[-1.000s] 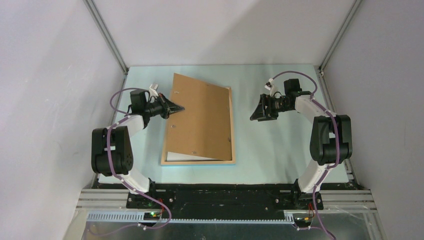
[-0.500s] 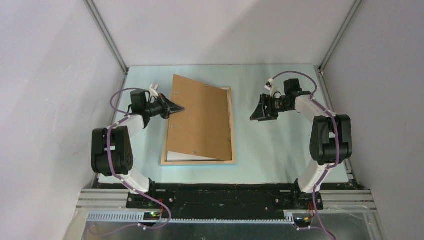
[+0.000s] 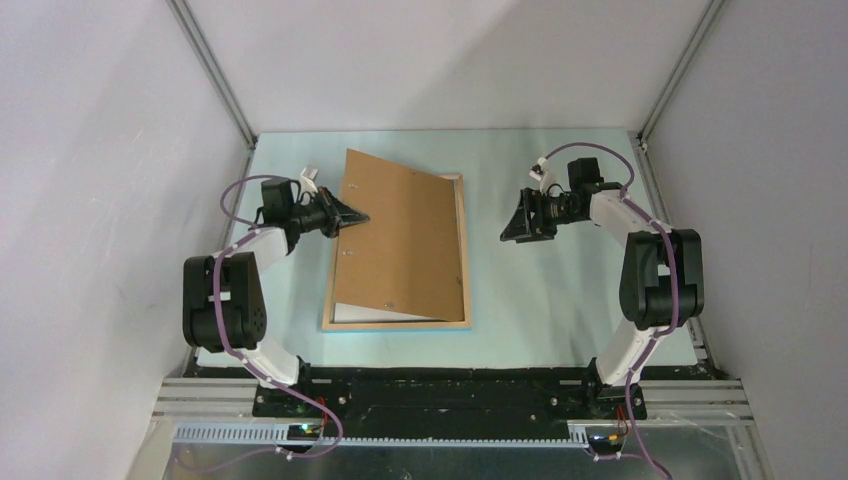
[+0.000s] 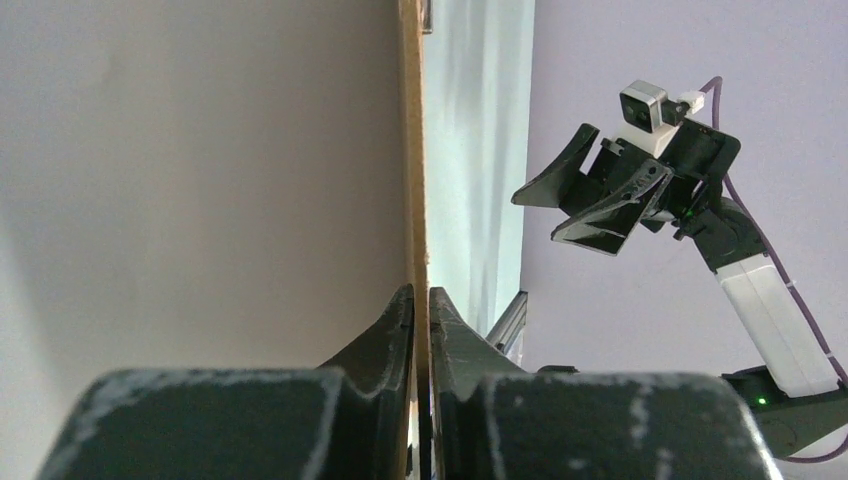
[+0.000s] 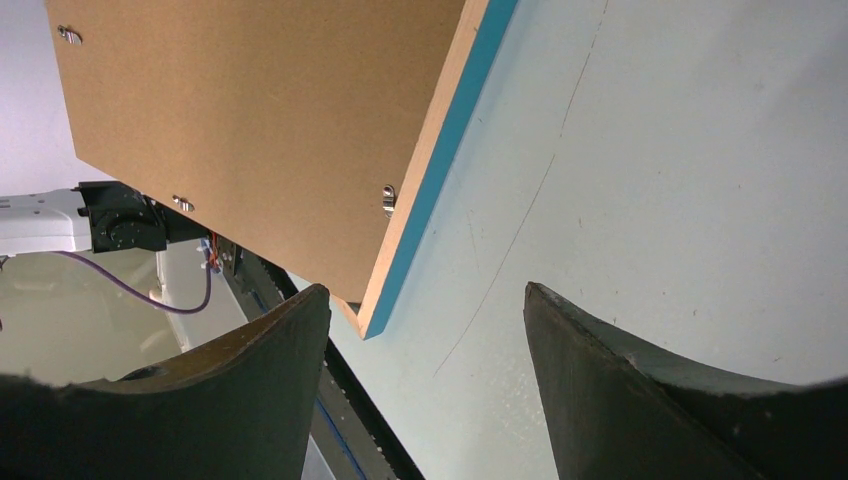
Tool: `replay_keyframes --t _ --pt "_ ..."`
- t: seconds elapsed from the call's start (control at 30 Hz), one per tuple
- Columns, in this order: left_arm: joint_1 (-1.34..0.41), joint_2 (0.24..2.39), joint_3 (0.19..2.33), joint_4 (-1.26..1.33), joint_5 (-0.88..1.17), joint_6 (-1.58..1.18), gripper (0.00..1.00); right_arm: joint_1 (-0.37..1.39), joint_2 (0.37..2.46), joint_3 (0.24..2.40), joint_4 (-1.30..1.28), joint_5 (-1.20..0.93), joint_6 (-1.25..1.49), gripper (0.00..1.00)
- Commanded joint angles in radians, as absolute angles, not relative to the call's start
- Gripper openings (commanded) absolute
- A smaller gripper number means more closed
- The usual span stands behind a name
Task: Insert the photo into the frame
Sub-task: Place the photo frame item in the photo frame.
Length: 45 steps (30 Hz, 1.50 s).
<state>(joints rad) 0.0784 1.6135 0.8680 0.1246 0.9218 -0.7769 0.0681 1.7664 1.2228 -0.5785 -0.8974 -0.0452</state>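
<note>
Left gripper (image 3: 357, 217) clamped on the left edge of the brown board (image 3: 400, 235), which I hold tilted above the frame (image 3: 464, 250). The frame lies pale side up, left of the worktop's (image 3: 560, 300) centre. A white sheet, apparently the photo (image 3: 370, 313), shows inside its near edge. Right gripper (image 3: 512, 225) hangs agape and empty, nearer the right edge.

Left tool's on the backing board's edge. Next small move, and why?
Probably let go of the backing board, as it's already over the frame, though it lies skewed, leaving a white strip uncovered at the near end. Left tool pinches its left edge; right tool hangs open, clear.
</note>
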Motion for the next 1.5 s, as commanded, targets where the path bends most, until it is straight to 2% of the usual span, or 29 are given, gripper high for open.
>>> replay_keyframes --t 0.0,0.4,0.8,1.27,1.33,1.47 --pt "0.063 1.586 0.915 0.113 0.974 -0.737 0.11 0.065 1.775 1.22 -0.579 -0.897 -0.062 0.75" --pt "0.051 1.603 0.947 0.074 0.982 -0.701 0.0 0.065 1.779 1.22 -0.578 -0.896 -0.063 0.75" --pt "0.042 1.628 0.98 0.017 0.979 -0.665 0.01 0.062 1.781 1.221 -0.578 -0.897 -0.064 0.75" --pt "0.041 1.661 1.032 -0.086 0.956 -0.615 0.28 0.059 1.78 1.221 -0.581 -0.899 -0.063 0.75" --pt "0.041 1.659 1.036 -0.099 0.947 -0.605 0.35 0.057 1.779 1.221 -0.581 -0.899 -0.064 0.75" --pt "0.041 1.652 1.043 -0.122 0.922 -0.595 0.57 0.058 1.778 1.22 -0.581 -0.9 -0.064 0.75"
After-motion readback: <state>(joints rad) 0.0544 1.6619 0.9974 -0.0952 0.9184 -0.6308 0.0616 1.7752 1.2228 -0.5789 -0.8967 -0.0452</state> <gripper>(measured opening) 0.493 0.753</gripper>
